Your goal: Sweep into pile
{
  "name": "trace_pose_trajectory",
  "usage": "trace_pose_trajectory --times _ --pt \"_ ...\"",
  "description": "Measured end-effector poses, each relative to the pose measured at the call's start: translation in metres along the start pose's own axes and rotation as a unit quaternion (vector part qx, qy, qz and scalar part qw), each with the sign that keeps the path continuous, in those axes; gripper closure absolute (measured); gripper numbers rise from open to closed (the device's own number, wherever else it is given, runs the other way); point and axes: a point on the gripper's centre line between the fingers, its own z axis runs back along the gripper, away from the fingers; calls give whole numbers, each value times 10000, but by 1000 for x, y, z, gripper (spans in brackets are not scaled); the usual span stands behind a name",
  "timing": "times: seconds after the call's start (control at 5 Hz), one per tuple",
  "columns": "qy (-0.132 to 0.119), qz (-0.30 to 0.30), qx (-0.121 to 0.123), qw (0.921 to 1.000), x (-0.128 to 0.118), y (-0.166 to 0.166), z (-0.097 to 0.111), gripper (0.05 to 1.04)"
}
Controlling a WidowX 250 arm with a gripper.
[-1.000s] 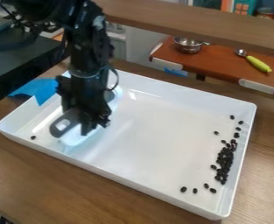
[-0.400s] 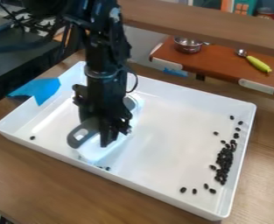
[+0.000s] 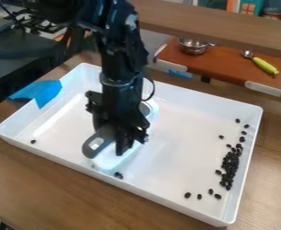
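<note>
Evidently, the sweep is under way: the dark beans (image 3: pixel 229 166) lie mostly in a dense, elongated heap beside the right-hand wall of the white tray (image 3: pixel 172 148), with stragglers above it and a few more toward the near corner. The sweeping tool (image 3: pixel 89 150), grey-handled with a pale body, stands in the left-centre part of the tray. Its handle is pinched between the fingers of the gripper (image 3: pixel 127 146), whose tips are low over the tray floor. A small cluster (image 3: pixel 118 175) lies just ahead of the tool's near end, by the near wall.

In my judgement, the next move calls for a level push toward the heap, with the tool's edge kept down. Risks noted: beans may slip around the near end of the tool, and the near wall may catch it. A lone bean (image 3: pixel 32 141) at the left, behind the tool, would need a separate pass.

Beyond the tray: blue tape (image 3: pixel 45 92) over its left corner, the wooden table (image 3: pixel 58 188) beneath, and a reddish-brown board (image 3: pixel 226 67) behind, bearing a metal pot (image 3: pixel 192 46) and a green-handled utensil (image 3: pixel 265 66). These stand outside the sweeping path.
</note>
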Motion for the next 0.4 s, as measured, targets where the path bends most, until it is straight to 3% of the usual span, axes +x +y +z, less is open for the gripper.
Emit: trace_pose_trajectory --times 0.4 --pt "-44 107 -41 9999 10 -34 -7 593"
